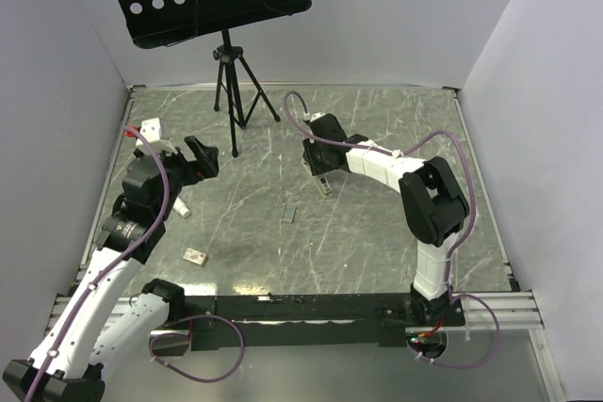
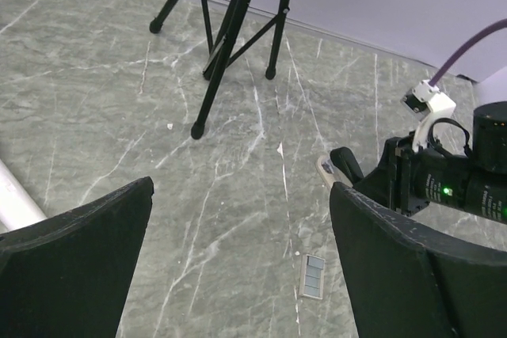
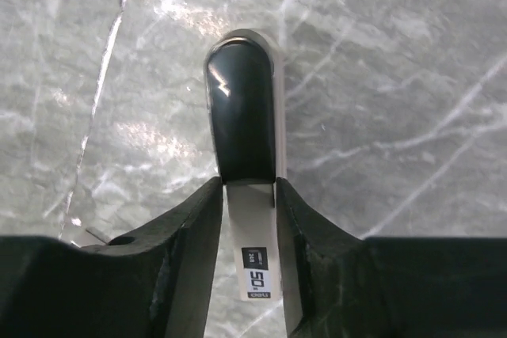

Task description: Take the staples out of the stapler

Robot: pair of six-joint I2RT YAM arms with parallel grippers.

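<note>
Top external view: at the left of the table (image 1: 377, 261), the left hand (image 1: 202, 157) hangs with its jaws spread wide, holding nothing. A strip of staples (image 1: 289, 215) lies flat mid-table, apart from the stapler (image 1: 326, 185) just right of it. The right hand (image 1: 318, 174) grips the stapler narrowly between its fingers.

Silver-and-black stapler (image 3: 242, 116) (grey veined table (image 3: 396, 77))

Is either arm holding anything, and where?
Right gripper pinches the stapler between its fingers, by the sides, just behind its dark rounded end. Left gripper is open, empty.
</note>
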